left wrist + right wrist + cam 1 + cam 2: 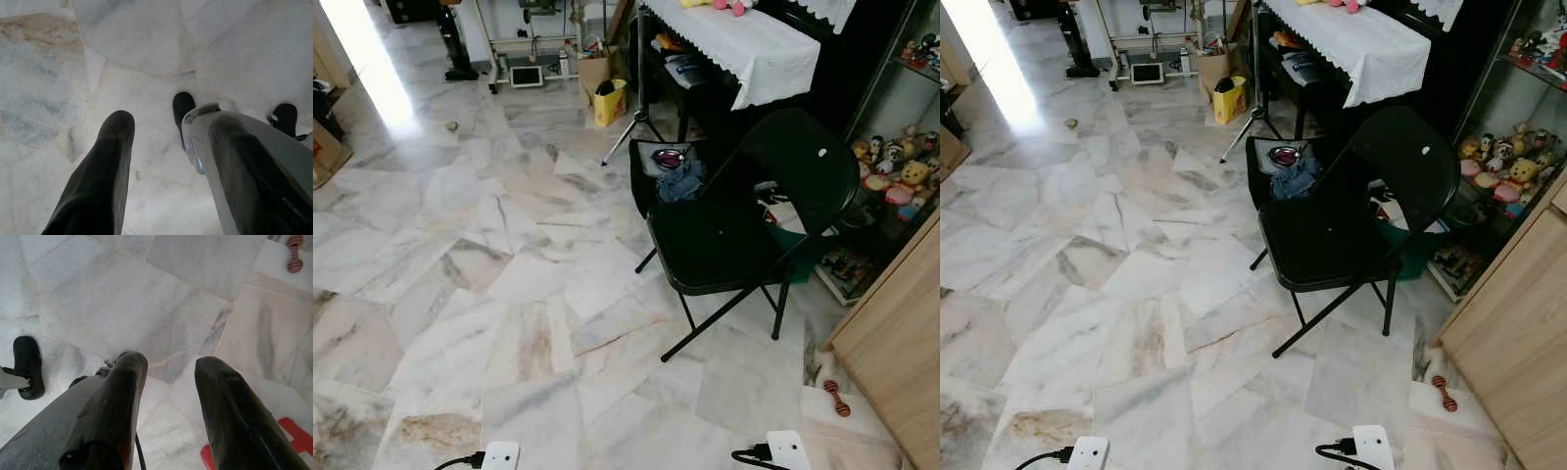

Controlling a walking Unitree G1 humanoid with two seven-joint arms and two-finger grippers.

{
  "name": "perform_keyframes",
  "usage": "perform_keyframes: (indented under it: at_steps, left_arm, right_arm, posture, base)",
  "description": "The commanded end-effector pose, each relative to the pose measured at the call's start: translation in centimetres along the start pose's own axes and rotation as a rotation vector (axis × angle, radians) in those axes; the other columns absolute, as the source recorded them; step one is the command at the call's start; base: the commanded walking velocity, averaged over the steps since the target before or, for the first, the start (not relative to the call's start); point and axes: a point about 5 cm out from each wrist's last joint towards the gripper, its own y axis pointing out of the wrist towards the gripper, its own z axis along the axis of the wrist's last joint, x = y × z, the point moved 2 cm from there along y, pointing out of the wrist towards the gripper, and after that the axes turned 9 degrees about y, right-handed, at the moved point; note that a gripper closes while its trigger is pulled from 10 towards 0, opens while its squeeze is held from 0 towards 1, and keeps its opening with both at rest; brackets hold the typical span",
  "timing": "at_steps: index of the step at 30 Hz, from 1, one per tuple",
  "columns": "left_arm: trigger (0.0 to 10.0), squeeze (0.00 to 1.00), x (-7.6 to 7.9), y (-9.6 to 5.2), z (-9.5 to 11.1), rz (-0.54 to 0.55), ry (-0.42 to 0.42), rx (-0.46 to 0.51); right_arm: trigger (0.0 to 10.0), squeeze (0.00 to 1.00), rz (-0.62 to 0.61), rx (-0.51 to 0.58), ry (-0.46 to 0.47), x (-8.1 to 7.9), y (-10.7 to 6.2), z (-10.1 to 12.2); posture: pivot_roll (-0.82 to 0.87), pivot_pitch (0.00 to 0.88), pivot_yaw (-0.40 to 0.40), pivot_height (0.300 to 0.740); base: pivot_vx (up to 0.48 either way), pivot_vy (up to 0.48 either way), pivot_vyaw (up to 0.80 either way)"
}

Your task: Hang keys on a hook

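You're at the search stage, by my read; no keys or hook can be made out, so I can't tell where they are; both arms hang idle. Left gripper points at the floor, fingers spread, nothing between them; right gripper the same, fingers apart, empty.

Next move calls for finding the keys first, so turn or walk to scan the room; nothing to grasp yet.

Floor is pale marble tile, glossy, sun glare far left. Black folding chair stands ahead right, seat bare; behind it a piano under white lace cloth; shelf of toys at right; wooden cabinet near right; small red dumbbell toy on the tiles beside the cabinet.
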Motion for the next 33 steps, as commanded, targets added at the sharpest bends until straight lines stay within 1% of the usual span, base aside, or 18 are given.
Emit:
perform_keyframes:
  at_steps: [1,7,8,9,11,14,16,19,22,27,33]
  left_arm:
    - [10.0,0.00,-0.4,0.5,3.4,-0.029,-0.049,0.066]
    - [10.0,0.00,-0.4,0.5,3.4,-0.029,-0.049,0.066]
    - [10.0,0.00,-0.3,0.5,3.3,-0.029,-0.049,0.065]
    - [10.0,0.00,-0.5,0.4,3.2,-0.036,-0.057,0.060]
    - [10.0,0.00,-0.8,0.4,3.2,-0.041,-0.066,0.052]
    - [10.0,0.00,-0.7,0.5,3.5,-0.040,-0.066,0.056]
    - [10.0,0.00,-0.7,0.5,3.7,-0.041,-0.051,0.059]
    - [10.0,0.00,-0.6,0.5,3.8,-0.042,-0.038,0.059]
    - [10.0,0.00,-0.8,0.5,3.4,-0.035,-0.055,0.053]
    - [10.0,0.00,-1.0,0.4,2.6,-0.027,-0.054,0.034]
    - [10.0,0.00,-1.0,0.4,2.5,-0.030,-0.045,0.034]
  right_arm:
    - [10.0,0.00,0.076,0.094,0.178,-2.2,0.2,2.4]
    - [10.0,0.00,0.076,0.094,0.178,-2.2,0.2,2.4]
    - [10.0,0.00,0.084,0.093,0.175,-2.3,0.2,2.4]
    - [10.0,0.00,0.092,0.105,0.177,-1.7,0.2,2.6]
    - [10.0,0.00,0.101,0.119,0.185,-0.9,0.0,2.8]
    - [10.0,0.00,0.099,0.118,0.192,-0.2,-0.1,2.4]
    - [10.0,0.00,0.098,0.117,0.191,-0.1,-0.1,2.3]
    - [10.0,0.00,0.098,0.114,0.181,-0.3,0.0,2.5]
    - [10.0,0.00,0.102,0.115,0.186,-0.7,0.0,2.7]
    - [10.0,0.00,0.097,0.115,0.194,-1.1,0.1,2.9]
    - [10.0,0.00,0.100,0.122,0.207,-1.5,0.1,2.9]
  posture:
    - [0.13,0.015,-0.048,0.740]
    - [0.13,0.015,-0.048,0.740]
    - [0.00,0.000,0.000,0.740]
    - [0.10,0.042,-0.025,0.740]
    - [0.10,0.043,-0.026,0.740]
    - [0.10,0.046,-0.028,0.740]
    - [0.11,0.051,-0.031,0.740]
    - [0.11,0.055,-0.032,0.740]
    - [0.10,0.046,-0.031,0.740]
    - [0.11,0.052,-0.028,0.740]
    - [0.11,0.048,-0.022,0.740]
  base:
    - [0.000,0.000,0.00]
    - [0.000,0.000,0.00]
    - [0.000,0.000,0.00]
    - [0.000,0.000,0.00]
    - [0.000,0.000,0.00]
    - [0.000,0.000,0.00]
    - [0.000,0.000,0.00]
    - [0.000,0.000,0.00]
    - [0.000,0.000,0.00]
    - [0.000,0.000,0.00]
    - [0.000,0.000,0.00]
